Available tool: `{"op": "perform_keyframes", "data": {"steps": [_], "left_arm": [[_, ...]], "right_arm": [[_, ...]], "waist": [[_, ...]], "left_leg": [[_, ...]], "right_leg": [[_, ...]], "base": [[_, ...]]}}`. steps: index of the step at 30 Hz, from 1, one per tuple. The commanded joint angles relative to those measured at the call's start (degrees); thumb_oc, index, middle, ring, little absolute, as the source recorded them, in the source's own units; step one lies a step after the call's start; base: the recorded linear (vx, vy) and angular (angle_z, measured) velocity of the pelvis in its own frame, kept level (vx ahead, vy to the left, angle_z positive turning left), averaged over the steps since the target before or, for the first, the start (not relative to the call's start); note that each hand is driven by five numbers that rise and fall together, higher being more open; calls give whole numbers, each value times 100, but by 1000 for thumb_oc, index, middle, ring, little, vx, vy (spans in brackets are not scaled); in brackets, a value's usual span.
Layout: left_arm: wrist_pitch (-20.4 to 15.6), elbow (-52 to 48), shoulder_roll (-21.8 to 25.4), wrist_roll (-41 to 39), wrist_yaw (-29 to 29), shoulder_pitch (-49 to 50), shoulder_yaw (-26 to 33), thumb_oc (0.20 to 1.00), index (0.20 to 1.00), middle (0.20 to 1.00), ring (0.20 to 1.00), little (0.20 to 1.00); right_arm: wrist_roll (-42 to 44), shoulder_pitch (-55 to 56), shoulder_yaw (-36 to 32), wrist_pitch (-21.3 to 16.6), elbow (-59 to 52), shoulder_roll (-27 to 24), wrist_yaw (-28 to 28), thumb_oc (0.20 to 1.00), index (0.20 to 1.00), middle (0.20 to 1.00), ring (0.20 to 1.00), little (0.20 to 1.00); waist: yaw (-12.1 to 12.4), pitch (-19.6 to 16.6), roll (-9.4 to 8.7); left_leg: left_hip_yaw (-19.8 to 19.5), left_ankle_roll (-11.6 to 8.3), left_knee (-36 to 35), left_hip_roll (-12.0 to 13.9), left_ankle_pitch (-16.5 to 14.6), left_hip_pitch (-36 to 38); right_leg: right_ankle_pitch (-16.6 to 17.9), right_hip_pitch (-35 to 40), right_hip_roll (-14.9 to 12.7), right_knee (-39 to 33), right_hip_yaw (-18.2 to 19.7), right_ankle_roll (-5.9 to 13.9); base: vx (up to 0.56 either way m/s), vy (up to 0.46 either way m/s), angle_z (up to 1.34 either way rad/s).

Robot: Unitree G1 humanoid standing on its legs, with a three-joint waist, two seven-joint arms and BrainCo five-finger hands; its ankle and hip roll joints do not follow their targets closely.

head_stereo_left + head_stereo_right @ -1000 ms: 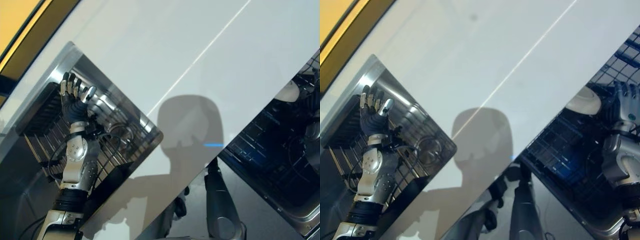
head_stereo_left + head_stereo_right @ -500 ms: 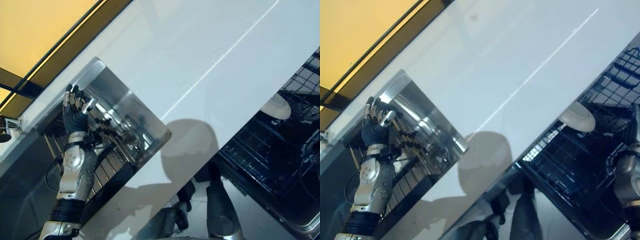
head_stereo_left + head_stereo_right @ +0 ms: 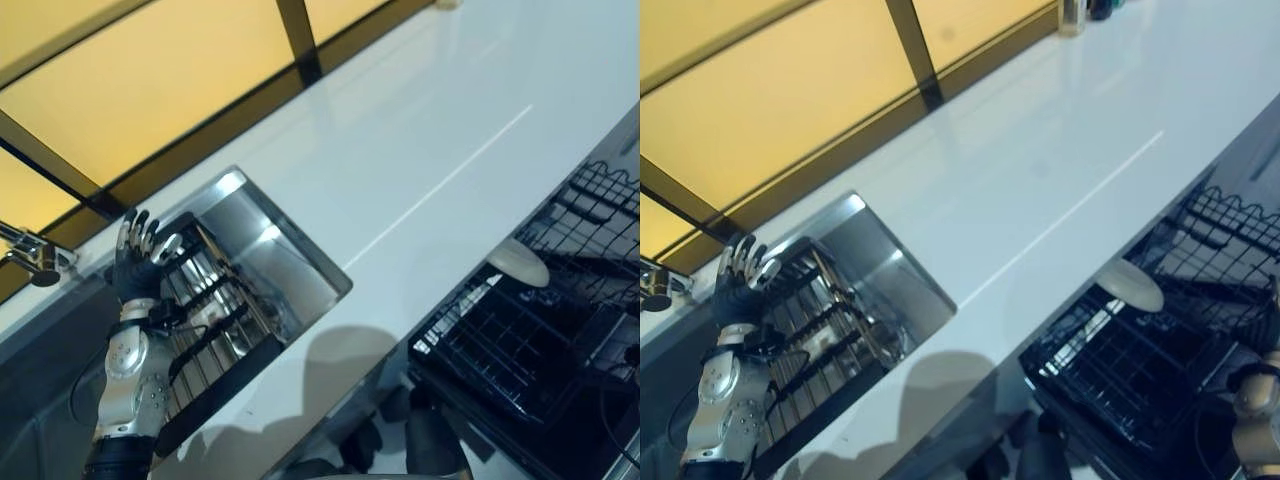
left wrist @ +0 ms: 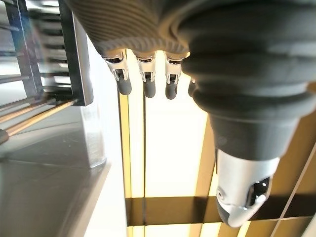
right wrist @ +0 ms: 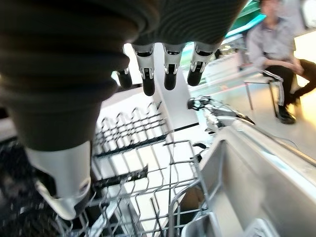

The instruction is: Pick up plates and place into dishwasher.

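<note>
One white plate (image 3: 518, 268) rests in the black wire rack (image 3: 500, 350) of the open dishwasher, below the counter's edge at the right. My left hand (image 3: 140, 268) is raised over the far left corner of the steel sink (image 3: 290, 265), fingers (image 4: 145, 81) straight and spread, holding nothing. A wire dish rack (image 3: 215, 310) sits in the sink; I cannot make out plates in it. My right hand (image 5: 170, 69) hovers open over the dishwasher rack's tines (image 5: 143, 173), empty. Its forearm (image 3: 1255, 420) enters at the lower right, well away from the plate (image 3: 1128, 285).
A long white counter (image 3: 430, 150) runs between the sink and the dishwasher, backed by yellow window panels. A faucet (image 3: 35, 262) stands left of the sink. A bottle (image 3: 1072, 15) stands at the counter's far end. A person (image 5: 276, 54) sits on a chair beyond the dishwasher.
The camera has swung up, bringing the window and more counter into view. My right hand, beside the plate a second ago, has drawn back from it. The left hand stays raised over the sink.
</note>
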Motion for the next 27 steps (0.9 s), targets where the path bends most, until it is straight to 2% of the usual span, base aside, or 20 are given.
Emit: {"op": "perform_keyframes", "data": {"steps": [1,4,11,16,21,27], "left_arm": [[-189,159,-29,18,-203,192,394,1000,1000,1000,1000,1000],[-193,276,-163,26,-319,333,403,1000,1000,1000,1000,1000],[-12,473,-336,121,-483,365,281,1000,1000,1000,1000,1000],[29,529,-366,63,-372,329,113,1000,1000,1000,1000,1000],[11,589,-367,-12,-290,264,31,1000,1000,1000,1000,1000],[-233,652,-328,-85,-88,-40,-197,1000,1000,1000,1000,1000]], "right_arm": [[1365,211,-283,-372,-533,132,-111,1000,1000,1000,1000,1000],[2334,291,-303,-455,-836,395,346,1000,1000,1000,1000,1000],[2561,9,33,-214,-895,525,755,1000,1000,1000,1000,1000],[2499,-119,195,13,-782,448,858,1000,1000,1000,1000,1000],[2459,-218,274,31,-549,318,854,1000,1000,1000,1000,1000],[2752,-582,314,75,-350,122,460,1000,1000,1000,1000,1000]], "waist": [[-176,-445,-208],[-228,-432,-141],[-237,-342,32],[-233,-193,168],[-202,-43,237],[-183,254,311]], "left_leg": [[108,133,641,-331,-720,-28],[75,169,670,-385,-751,77],[85,247,800,-452,-786,215],[53,269,930,-472,-771,113],[13,275,1070,-475,-734,-106],[74,235,1381,-411,-663,-733]], "right_leg": [[105,417,-110,-791,285,502],[97,372,-169,-645,319,522],[221,265,-366,-413,351,586],[252,158,-483,-286,348,607],[319,-6,-533,-251,371,605],[311,-558,-532,-43,431,577]], "base": [[104,60,-5],[123,78,-5],[110,57,-10],[42,71,1],[-8,39,1],[-137,20,-4]]}}
